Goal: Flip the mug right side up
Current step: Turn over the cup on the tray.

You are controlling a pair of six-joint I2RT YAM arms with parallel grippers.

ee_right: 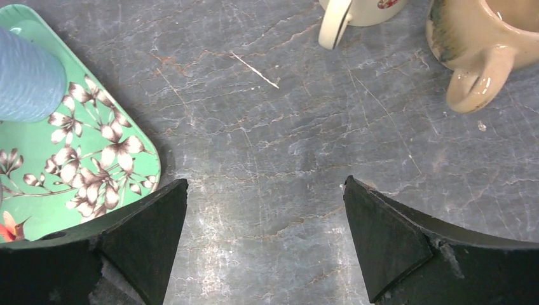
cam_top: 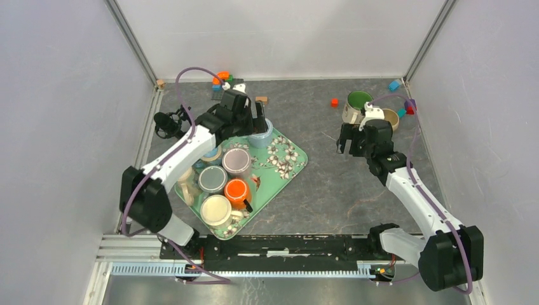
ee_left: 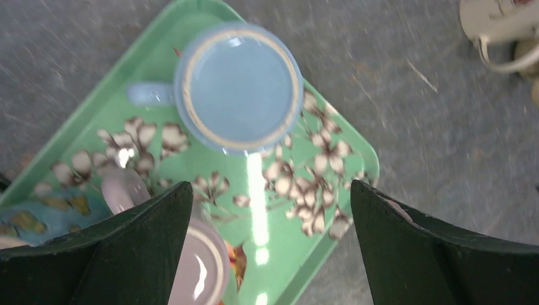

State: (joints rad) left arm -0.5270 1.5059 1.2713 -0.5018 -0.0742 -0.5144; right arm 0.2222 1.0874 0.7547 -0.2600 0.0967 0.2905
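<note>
Two pincers, both released. Left pincer [ee_left: 270,187] hangs over blue mug [ee_left: 238,86], which sits base-up at 12 o'clock corner of tray [ee_left: 330,159], handle [ee_left: 149,94] toward 9 o'clock in my left wrist view. Right pincer [ee_right: 264,183] idle over desk [ee_right: 273,127], cream mug [ee_right: 356,9] and tan mug [ee_right: 489,38] at its 12 to 2 o'clock.

Risks, as I judge:
- glazed wall slips mid-flip, mug drops onto tray
- finger clips grey cup [ee_left: 203,260] at 7 o'clock on descent
- handle fouls finger
- light tray skids under sideways push
</note>
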